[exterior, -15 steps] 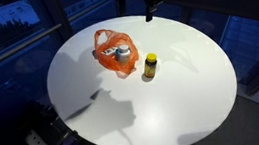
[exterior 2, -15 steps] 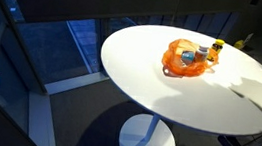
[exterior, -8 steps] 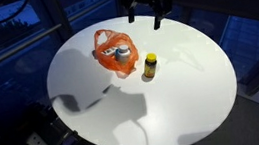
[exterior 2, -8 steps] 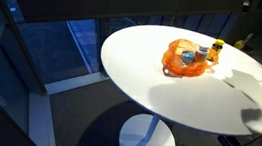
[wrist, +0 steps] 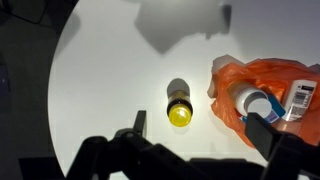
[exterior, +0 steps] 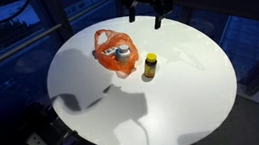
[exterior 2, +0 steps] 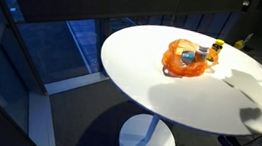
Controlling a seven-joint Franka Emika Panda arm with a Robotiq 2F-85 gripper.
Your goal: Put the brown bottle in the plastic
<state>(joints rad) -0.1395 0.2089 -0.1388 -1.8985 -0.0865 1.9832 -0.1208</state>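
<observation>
The brown bottle (exterior: 150, 66) with a yellow cap stands upright on the round white table (exterior: 174, 107), just beside the orange plastic bag (exterior: 114, 54). Both also show in an exterior view, the bottle (exterior 2: 215, 51) and the bag (exterior 2: 185, 58). In the wrist view the bottle (wrist: 179, 108) is seen from above, left of the bag (wrist: 262, 90). My gripper (exterior: 145, 18) hangs high above the table's far edge, open and empty. In the wrist view the gripper (wrist: 200, 128) has its jaws spread wide, well above the bottle.
The bag lies open and holds two containers (wrist: 268, 100), one with a white cap and a label. Dark floor and windows surround the table. The table edge (exterior 2: 121, 72) is close to the bag on one side.
Since a second ago my gripper has shifted so both fingers show, and its shadow on the table has moved. Nothing differs from half a second ago. Bottle and bag have not moved.
</observation>
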